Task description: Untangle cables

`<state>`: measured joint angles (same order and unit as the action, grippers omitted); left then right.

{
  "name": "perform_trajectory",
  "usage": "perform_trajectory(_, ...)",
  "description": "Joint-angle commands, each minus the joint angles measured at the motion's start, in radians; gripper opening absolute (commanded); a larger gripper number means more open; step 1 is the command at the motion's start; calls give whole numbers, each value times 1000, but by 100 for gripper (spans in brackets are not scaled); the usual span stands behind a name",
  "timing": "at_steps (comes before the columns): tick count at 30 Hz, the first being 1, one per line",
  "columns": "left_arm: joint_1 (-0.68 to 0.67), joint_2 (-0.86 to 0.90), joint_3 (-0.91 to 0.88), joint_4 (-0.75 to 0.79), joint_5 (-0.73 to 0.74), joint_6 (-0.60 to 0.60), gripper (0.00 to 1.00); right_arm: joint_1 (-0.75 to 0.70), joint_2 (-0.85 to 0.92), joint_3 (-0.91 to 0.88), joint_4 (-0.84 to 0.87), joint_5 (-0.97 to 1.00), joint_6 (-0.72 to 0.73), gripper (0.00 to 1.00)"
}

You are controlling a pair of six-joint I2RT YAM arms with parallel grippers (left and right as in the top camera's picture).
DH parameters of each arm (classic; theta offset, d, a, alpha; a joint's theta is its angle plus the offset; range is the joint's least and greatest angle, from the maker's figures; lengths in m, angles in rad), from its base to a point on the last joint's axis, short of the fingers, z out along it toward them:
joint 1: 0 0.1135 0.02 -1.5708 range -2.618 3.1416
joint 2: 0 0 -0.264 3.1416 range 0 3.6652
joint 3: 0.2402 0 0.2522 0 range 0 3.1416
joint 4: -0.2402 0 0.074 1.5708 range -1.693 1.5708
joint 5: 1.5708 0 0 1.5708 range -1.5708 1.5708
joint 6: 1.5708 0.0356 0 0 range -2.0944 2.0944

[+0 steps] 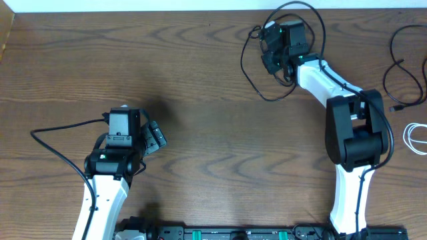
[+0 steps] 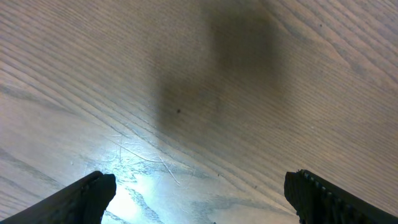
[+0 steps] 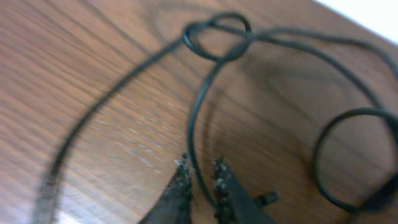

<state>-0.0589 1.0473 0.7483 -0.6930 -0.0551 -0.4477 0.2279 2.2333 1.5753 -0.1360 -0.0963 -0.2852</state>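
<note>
Table (image 1: 200, 40) far edge: cable (image 3: 217, 58), right hand (image 3: 200, 169).

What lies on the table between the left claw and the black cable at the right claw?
Only bare table separates left claw from black cable; overhead view shows it.

The overhead view was evenly lit and sharp. In the left wrist view, glare washed out the table (image 2: 323, 87) at 7 o'clock, under a soft dark shadow toward 12. The right wrist view was blurred throughout, its black cable (image 3: 190, 124) smeared.
</note>
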Motion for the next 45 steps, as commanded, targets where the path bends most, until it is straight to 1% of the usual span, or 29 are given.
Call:
perform_trajectory(1, 5, 3, 6, -3, -10, 5, 94, -8, 1, 8, 34, 2, 27, 31)
perform_trajectory(2, 5, 3, 6, -3, -10, 5, 94, -6, 4, 8, 39, -21, 27, 36)
perform_trajectory(4, 5, 3, 6, -3, -10, 5, 94, -5, 13, 8, 41, -45, 27, 53)
perform_trajectory(5, 5, 3, 6, -3, -10, 5, 94, -4, 22, 8, 42, -45, 27, 58)
perform_trajectory(8, 5, 3, 6, -3, -10, 5, 94, -3, 51, 8, 48, -45, 27, 76)
perform_trajectory(10, 5, 3, 6, -3, -10, 5, 94, -2, 75, 8, 67, -44, 27, 84)
perform_trajectory(12, 5, 3, 6, -3, -10, 5, 94, -2, 96, 8, 96, -44, 43, 88)
perform_trajectory(13, 5, 3, 6, -3, -10, 5, 94, -2, 103, 8, 109, -45, 59, 88)
perform_trajectory(15, 5, 3, 6, -3, -10, 5, 94, -2, 111, 8, 136, -45, 100, 84)
perform_trajectory(17, 5, 3, 6, -3, -10, 5, 94, -2, 119, 8, 161, -45, 123, 77)
perform_trajectory(18, 5, 3, 6, -3, -10, 5, 94, -2, 125, 8, 171, -44, 129, 72)
perform_trajectory(21, 5, 3, 6, -3, -10, 5, 94, -2, 132, 8, 166, -40, 131, 45)
perform_trajectory(22, 5, 3, 6, -3, -10, 5, 94, -2, 133, 8, 161, -36, 132, 31)
perform_trajectory(23, 5, 3, 6, -3, -10, 5, 94, -2, 133, 8, 158, -27, 132, 14)
perform_trajectory(24, 5, 3, 6, -3, -10, 5, 94, -2, 132, 9, 156, -9, 151, 1)
perform_trajectory(25, 5, 3, 6, -3, -10, 5, 94, -2, 125, 9, 150, 7, 171, 1)
perform_trajectory(28, 5, 3, 6, -3, -10, 5, 94, -13, 63, 10, 39, 18, 212, 1)
perform_trajectory(30, 5, 3, 6, -3, -10, 5, 94, -18, 10, 10, -57, 18, 214, 1)
perform_trajectory(34, 5, 3, 6, -3, -10, 5, 94, -18, -89, 10, -195, 15, 213, 1)
perform_trajectory(35, 5, 3, 6, -3, -10, 5, 94, -15, -134, 10, -255, 13, 215, 1)
perform_trajectory(38, 5, 3, 6, -3, -10, 5, 94, -11, -184, 10, -328, 13, 219, 1)
perform_trajectory(39, 5, 3, 6, -3, -10, 5, 94, -11, -192, 10, -336, 16, 218, 8)
perform_trajectory(40, 5, 3, 6, -3, -10, 5, 94, -12, -199, 10, -339, 18, 218, 23)
perform_trajectory(41, 5, 3, 6, -3, -10, 5, 94, -18, -204, 10, -335, 43, 218, 58)
perform_trajectory(42, 5, 3, 6, -3, -10, 5, 94, -21, -205, 10, -334, 64, 218, 86)
perform_trajectory(43, 5, 3, 6, -3, -10, 5, 94, -25, -207, 10, -337, 87, 219, 99)
perform_trajectory(45, 5, 3, 6, -3, -10, 5, 94, -29, -211, 10, -355, 148, 237, 99)
